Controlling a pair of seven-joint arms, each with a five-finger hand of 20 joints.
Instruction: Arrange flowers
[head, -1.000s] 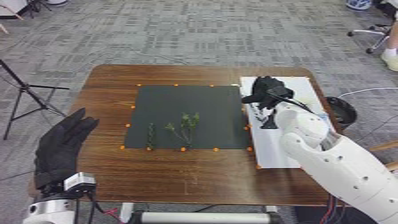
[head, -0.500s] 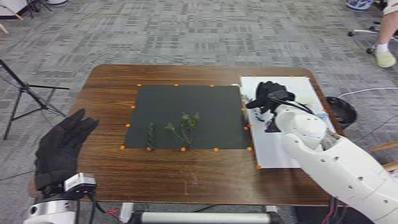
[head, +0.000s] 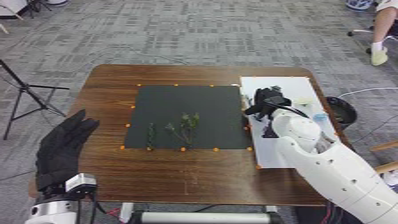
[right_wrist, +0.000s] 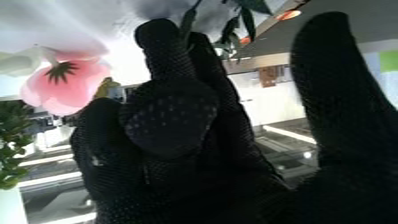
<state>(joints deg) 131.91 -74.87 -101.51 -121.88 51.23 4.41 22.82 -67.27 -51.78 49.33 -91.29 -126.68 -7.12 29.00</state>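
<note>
In the head view, my right hand (head: 265, 101) is over the white board (head: 282, 155) at the table's right, with dark leaves (head: 275, 89) just beyond it. Two green sprigs, one thin (head: 151, 135) and one branched (head: 185, 127), lie on the dark mat (head: 188, 100). My left hand (head: 64, 147) is open at the table's left edge. The right wrist view has my right hand (right_wrist: 178, 165) with extended fingers, nothing visibly held. Near its fingertips are narrow green leaves (right_wrist: 246, 22); a pink flower (right_wrist: 67, 82) and leafy greenery (right_wrist: 13, 142) are also there.
A pale yellow item (head: 303, 100) and a light blue one (head: 320, 117) lie on the white board. Beyond the table's right edge stands a black bin (head: 342, 111). Orange markers line the mat; a tripod (head: 27, 86) stands off the table's left side.
My right hand has lowered toward the white board. The left hand has barely shifted, and the sprigs on the mat are unmoved.
</note>
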